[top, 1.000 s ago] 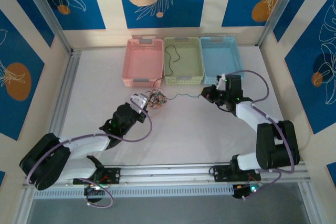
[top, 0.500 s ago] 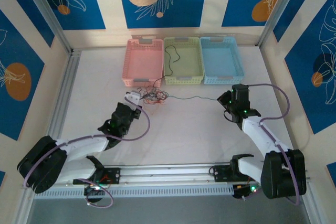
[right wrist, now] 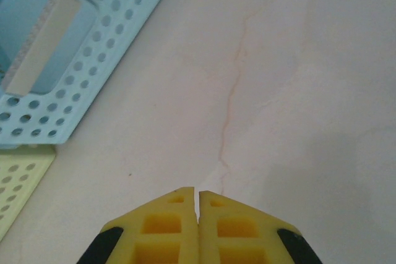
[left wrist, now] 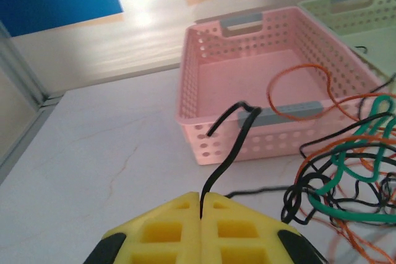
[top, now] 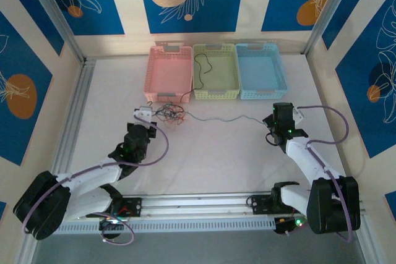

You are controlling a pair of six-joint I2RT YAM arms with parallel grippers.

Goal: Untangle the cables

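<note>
3 baskets are sitting side by side along the far edge of the tabletop [top: 216, 159] in the overhead view: a pink basket [top: 167, 75], a green basket [top: 223, 78] and a blue basket [top: 261, 72], left to right. The cables [top: 168, 114] are lying bunched in a small tangle just in front of the pink basket's near wall, left of the tabletop's middle. From that knot 1 grey strand [top: 226, 119] is running rightward across the tabletop toward the right arm's wrist. 1 dark wire [top: 201, 65] is lying apart from the rest, inside the green basket.

The left wrist view is giving us what the overhead view cannot. The left gripper [left wrist: 200, 197] is standing closed, its yellow fingers pressed together, and a black cable [left wrist: 226, 153] is coming out from between them, so it is pinching that cable. The cable is rising toward the pink basket's near wall and kinking beside the grey handle. To the right we are making out the tangle's colours: a green loop [left wrist: 317, 202], thin black strands crossing it, and an orange strand [left wrist: 297, 70] arching against the pink basket's inside. Whether the orange strand is lying in that basket or rising in front of it, we cannot tell.

The right wrist view is showing the right gripper [right wrist: 197, 193] closed, fingertips almost touching, over bare tabletop, with the blue basket's corner to its left. It is holding the grey strand's end.
</note>
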